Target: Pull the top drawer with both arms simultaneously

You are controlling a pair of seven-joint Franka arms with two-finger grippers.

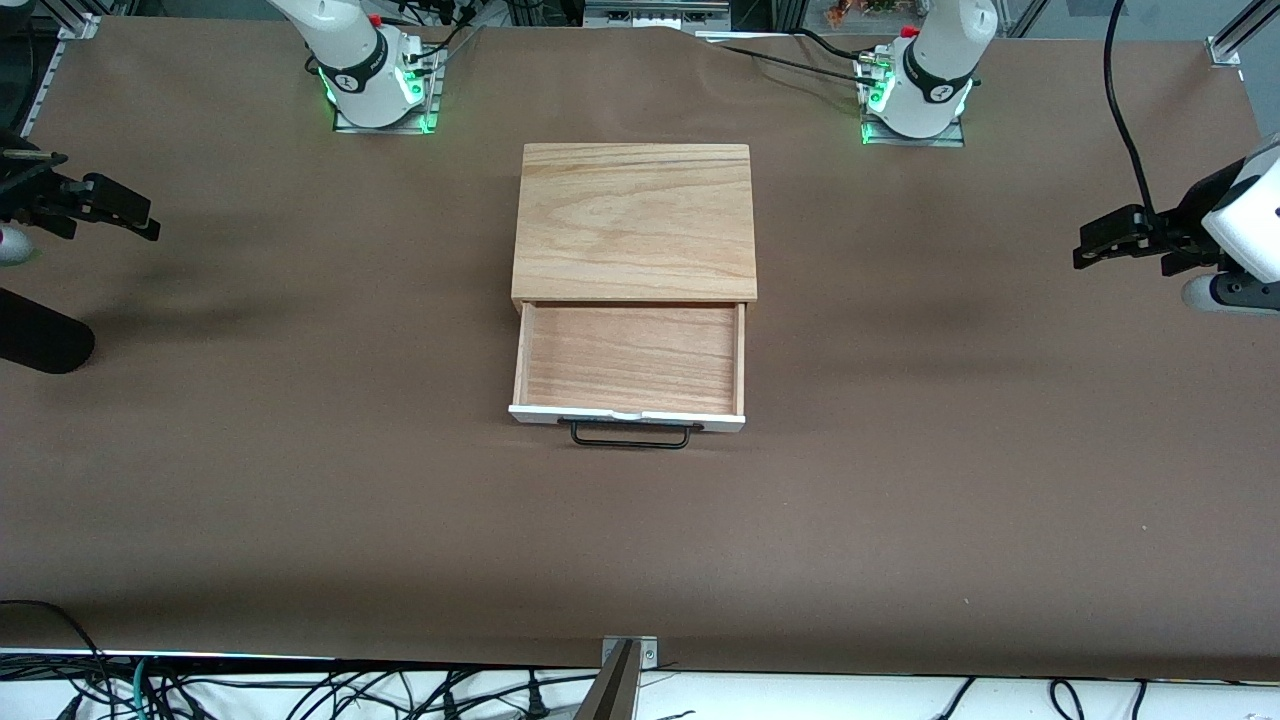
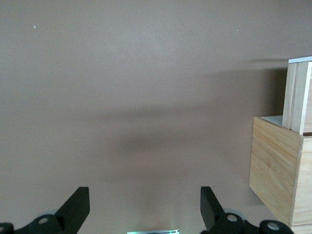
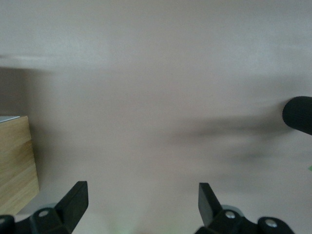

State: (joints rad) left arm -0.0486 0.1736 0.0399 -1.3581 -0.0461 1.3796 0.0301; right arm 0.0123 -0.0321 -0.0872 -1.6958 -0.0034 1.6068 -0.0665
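The top drawer (image 1: 630, 358) stands pulled out of the light-wood cabinet (image 1: 635, 220) toward the front camera. Its wooden tray is empty, and its white front panel (image 1: 627, 415) carries a thin black wire handle (image 1: 630, 437). My right gripper (image 1: 135, 210) is open and empty over the table at the right arm's end, well away from the drawer. My left gripper (image 1: 1090, 245) is open and empty over the table at the left arm's end. The left wrist view shows the open left gripper (image 2: 145, 204), the cabinet's side (image 2: 275, 170) and the drawer (image 2: 298, 95). The right wrist view shows the open right gripper (image 3: 143, 202) and the cabinet's corner (image 3: 17, 163).
A brown mat (image 1: 300, 480) covers the table. A black cylinder (image 1: 40, 345) pokes in at the right arm's end and also shows in the right wrist view (image 3: 298, 114). Cables hang along the table's front edge (image 1: 300, 690).
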